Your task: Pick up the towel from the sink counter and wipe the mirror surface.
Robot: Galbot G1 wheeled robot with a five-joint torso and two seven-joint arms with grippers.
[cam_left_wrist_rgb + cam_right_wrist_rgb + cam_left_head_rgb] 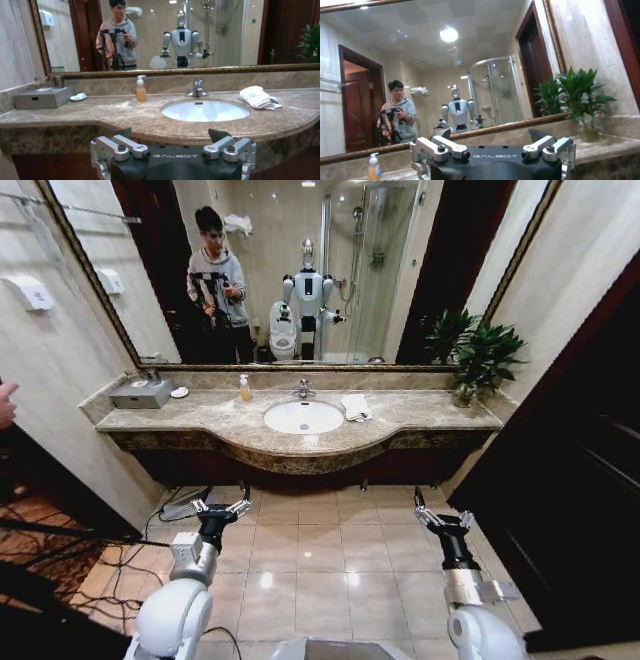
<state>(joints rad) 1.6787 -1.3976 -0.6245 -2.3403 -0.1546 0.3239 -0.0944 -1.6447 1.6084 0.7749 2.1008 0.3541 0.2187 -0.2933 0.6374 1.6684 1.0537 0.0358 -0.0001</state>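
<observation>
The towel [355,407] [257,97] is a small white folded cloth lying on the sink counter [220,420] [125,112], just right of the oval basin [303,417] [205,110] and the chrome tap [303,389] [198,89]. The wide mirror [270,240] [225,33] [420,56] covers the wall above the counter. My left gripper [222,507] [172,134] and right gripper [444,518] [490,134] both hang open and empty over the floor, well short of the counter's front edge.
A soap bottle [244,388] [141,89] and a grey box [141,393] [42,98] stand on the counter's left part. A potted plant [478,352] [577,99] fills the right end. Cables [110,565] lie on the floor at left; a dark door [580,480] flanks the right.
</observation>
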